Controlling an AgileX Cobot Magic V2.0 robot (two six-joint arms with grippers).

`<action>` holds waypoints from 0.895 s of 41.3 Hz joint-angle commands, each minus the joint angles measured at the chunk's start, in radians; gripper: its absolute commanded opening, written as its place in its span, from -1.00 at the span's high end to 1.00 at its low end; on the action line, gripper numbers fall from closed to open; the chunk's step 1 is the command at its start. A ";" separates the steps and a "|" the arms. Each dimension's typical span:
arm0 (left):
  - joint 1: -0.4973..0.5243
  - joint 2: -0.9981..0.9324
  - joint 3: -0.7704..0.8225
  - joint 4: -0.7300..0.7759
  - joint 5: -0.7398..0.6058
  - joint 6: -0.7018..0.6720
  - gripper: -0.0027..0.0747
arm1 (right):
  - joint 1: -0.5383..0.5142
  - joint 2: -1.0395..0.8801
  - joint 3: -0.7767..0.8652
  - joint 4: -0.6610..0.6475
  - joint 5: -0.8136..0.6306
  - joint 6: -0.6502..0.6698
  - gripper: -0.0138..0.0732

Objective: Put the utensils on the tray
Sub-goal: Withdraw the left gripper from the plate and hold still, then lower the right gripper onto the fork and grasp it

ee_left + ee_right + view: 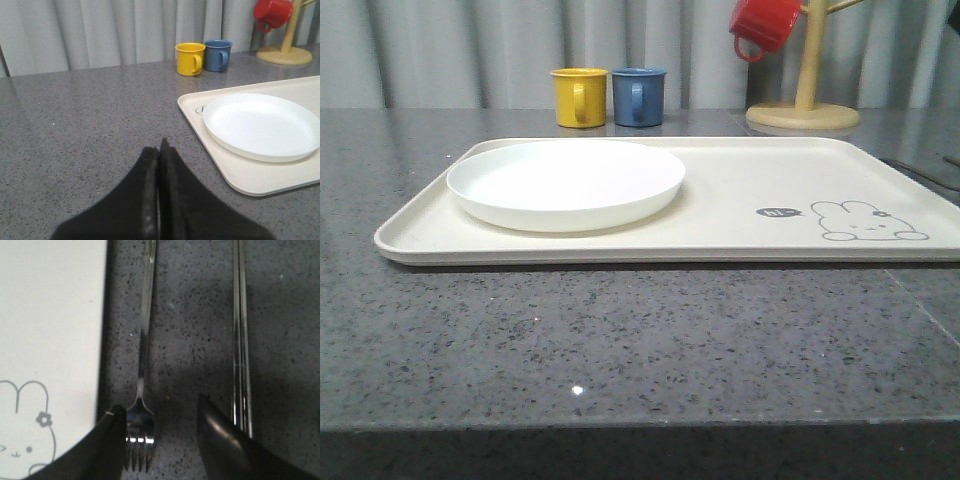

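Beside the tray (50,340), on the counter (190,315), lies the fork (143,370) (chopsticks (241,340) farther out). The right gripper (162,435) straddles its tines, jaws spread. The left gripper (160,200) is pressed closed, empty, near the tray's plate (260,125).

A slim shiny silver four-tined fork (141,370) lies flat on the grey counter just beside the large cream rabbit-print tray (720,205); straight silver chopsticks (240,340) lie parallel nearby
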 commanded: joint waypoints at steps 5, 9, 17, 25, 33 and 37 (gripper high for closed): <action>0.003 0.013 -0.028 -0.001 -0.082 -0.012 0.98 | 0.015 0.060 -0.089 0.005 -0.036 -0.009 -0.14; 0.003 0.013 -0.028 -0.001 -0.081 -0.012 0.98 | 0.016 0.092 -0.102 0.008 -0.047 -0.009 -0.14; 0.003 0.013 -0.028 -0.001 -0.081 -0.012 0.98 | 0.025 0.147 -0.133 0.008 -0.050 -0.009 -0.14; 0.003 0.013 -0.028 -0.001 -0.081 -0.012 0.98 | 0.025 0.187 -0.141 0.008 -0.051 -0.009 -0.14; 0.003 0.013 -0.028 -0.001 -0.081 -0.012 0.98 | 0.025 0.199 -0.141 0.008 -0.050 -0.009 -0.05; 0.003 0.013 -0.028 -0.001 -0.081 -0.012 0.98 | 0.025 0.199 -0.141 0.008 -0.044 -0.009 0.16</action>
